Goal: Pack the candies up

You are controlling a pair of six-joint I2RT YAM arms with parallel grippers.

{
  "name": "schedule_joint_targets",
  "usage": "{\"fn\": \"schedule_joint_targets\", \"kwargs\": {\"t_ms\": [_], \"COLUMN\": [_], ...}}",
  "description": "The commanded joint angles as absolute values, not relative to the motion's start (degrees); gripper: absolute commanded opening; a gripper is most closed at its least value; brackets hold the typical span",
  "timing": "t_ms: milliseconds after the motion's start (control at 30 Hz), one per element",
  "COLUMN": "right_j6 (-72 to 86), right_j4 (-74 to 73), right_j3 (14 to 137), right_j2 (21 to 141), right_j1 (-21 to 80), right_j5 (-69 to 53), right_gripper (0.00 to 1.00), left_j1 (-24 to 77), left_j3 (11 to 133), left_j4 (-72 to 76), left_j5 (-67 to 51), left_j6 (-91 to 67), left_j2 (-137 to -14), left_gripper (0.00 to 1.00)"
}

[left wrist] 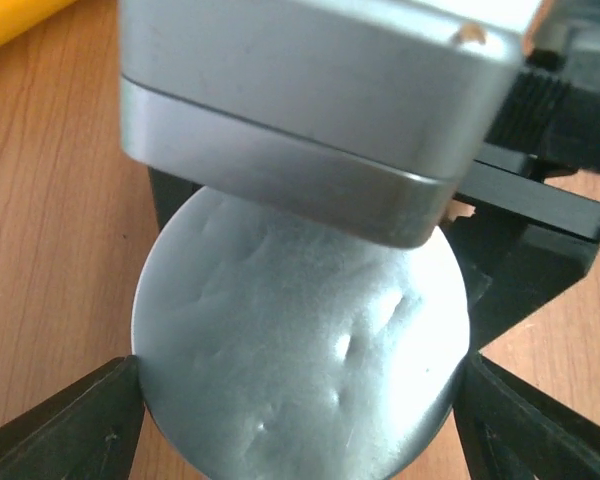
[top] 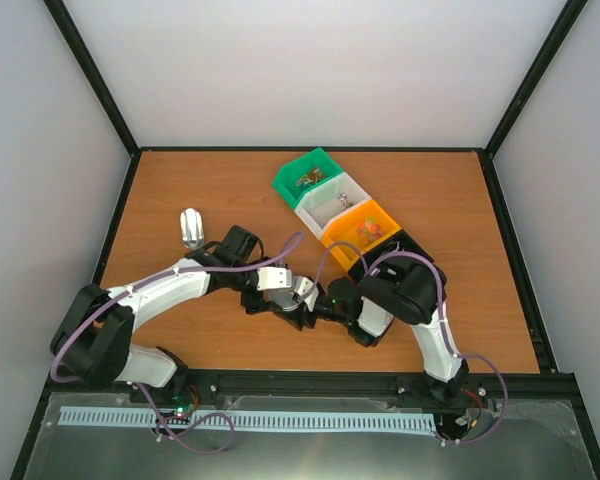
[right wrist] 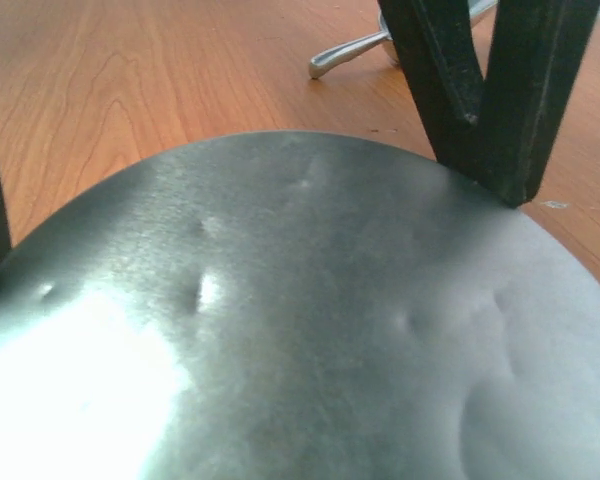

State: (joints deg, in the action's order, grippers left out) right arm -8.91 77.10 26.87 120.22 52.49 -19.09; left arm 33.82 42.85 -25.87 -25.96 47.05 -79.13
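Left pincer [left wrist: 300, 372] clamps a round metal lid [left wrist: 300, 330] edge to edge, mid-table [top: 480, 300]. Right pincer [top: 320, 298] comes in from the right, close over the same lid; cannot tell if it's gripping. Candies [top: 365, 228] sit in the bins at back centre to just right of centre: some in the orange bin [top: 332, 238], some in the green bin [top: 292, 182].

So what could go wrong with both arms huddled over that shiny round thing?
The left gripper pinches the silver disc only by its rim, so it might slip out. The right gripper sits crowded against it; a small misjudged move could knock the two arms together.
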Motion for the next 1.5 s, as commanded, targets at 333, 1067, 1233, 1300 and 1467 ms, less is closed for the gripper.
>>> {"fn": "schedule_joint_targets", "kwargs": {"t_ms": [333, 1067, 1233, 1300, 1467], "right_j6": [-7.4, -9.5, -13.5, -14.4, -14.3], "right_j4": [72.1, 75.8, 76.0, 75.9, 76.0], "right_j3": [27.6, 27.4, 26.7, 26.4, 26.2], "right_j2": [117.4, 120.1, 120.5, 120.6, 120.7], "right_j1": [54.6, 54.4, 54.4, 54.2, 53.8], "right_j5": [-5.8, -18.5, -24.4, -24.0, -23.8], "right_gripper": [0.99, 0.64, 0.62, 0.62, 0.63], "left_j1": [33.5, 33.4, 32.9, 32.4, 31.6], "left_j3": [37.6, 40.4, 41.3, 41.3, 39.6], "left_j4": [-18.5, -24.6, -27.1, -26.8, -25.0], "left_j5": [-15.6, -18.1, -24.2, -24.9, -25.5], "left_j6": [31.9, 39.5, 43.8, 43.1, 40.5], "left_j2": [-79.2, -80.5, -80.6, -80.2, -75.2], "left_gripper": [0.49, 0.46, 0.49, 0.61, 0.83]}}
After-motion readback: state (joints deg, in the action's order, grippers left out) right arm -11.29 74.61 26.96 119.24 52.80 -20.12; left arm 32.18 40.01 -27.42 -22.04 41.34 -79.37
